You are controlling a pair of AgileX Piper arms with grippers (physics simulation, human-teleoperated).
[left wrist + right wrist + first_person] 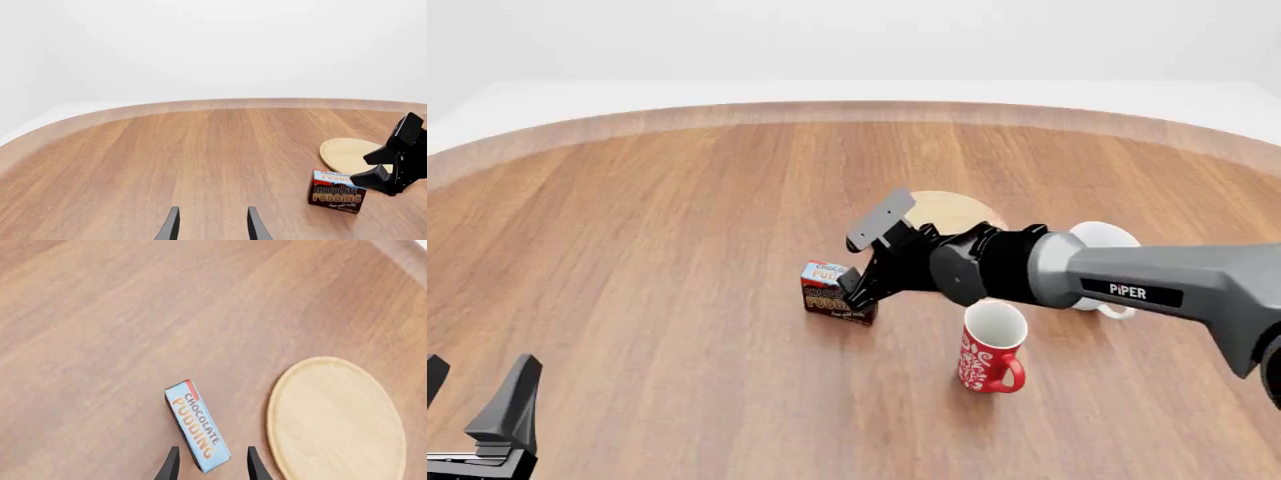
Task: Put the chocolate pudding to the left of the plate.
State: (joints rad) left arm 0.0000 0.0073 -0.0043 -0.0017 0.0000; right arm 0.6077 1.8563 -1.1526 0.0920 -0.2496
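Pudding: small dark-brown chocolate pudding carton [197, 433] stands just ahead of the right gripper [210, 464], beside the round tan wooden plate [337, 420].
Gripper: fingers spread, nothing held.
Risk: carton could be toppled if clipped on withdrawal.

In the front view, the plate [954, 210] and the white mug [1105, 238] are partly hidden by the right arm [1121, 280]. The left gripper [474, 400] is cut by the lower edge.
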